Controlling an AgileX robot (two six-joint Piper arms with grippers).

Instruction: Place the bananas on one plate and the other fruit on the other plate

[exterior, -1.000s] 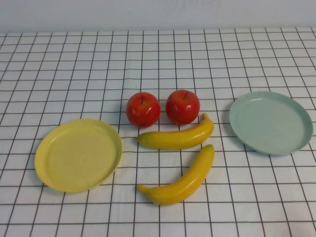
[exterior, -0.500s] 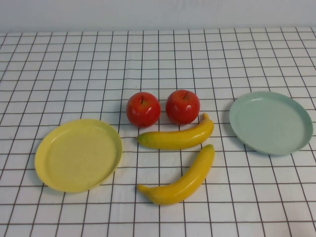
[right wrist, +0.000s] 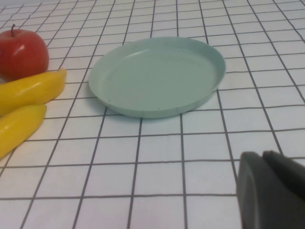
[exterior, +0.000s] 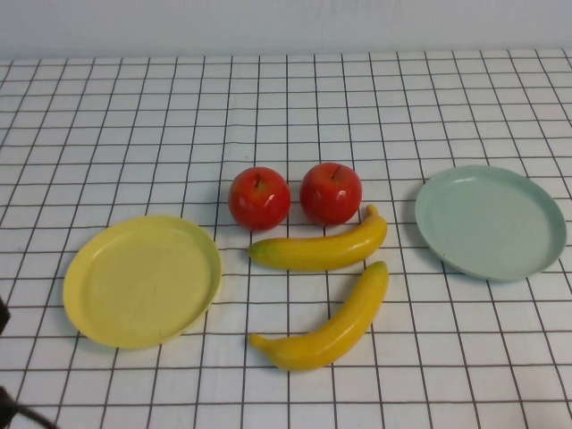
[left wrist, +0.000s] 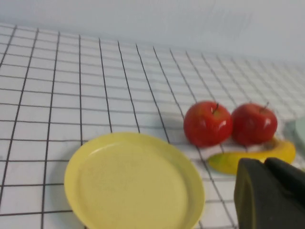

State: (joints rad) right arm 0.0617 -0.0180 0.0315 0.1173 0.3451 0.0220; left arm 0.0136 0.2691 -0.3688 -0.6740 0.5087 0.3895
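Sitting mid-table, two apples [exterior: 259, 198] and two bananas [exterior: 319, 250] lie between yellow plate [exterior: 141, 280] and green plate [exterior: 490, 222], both bare. Left gripper [left wrist: 271, 195] edges near-left corner, right gripper [right wrist: 271, 191] near green plate; jaws shut, empty.

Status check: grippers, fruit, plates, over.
Left gripper by yellow plate, right gripper by green plate. Bananas and apples on cloth between plates. Nothing blocking.
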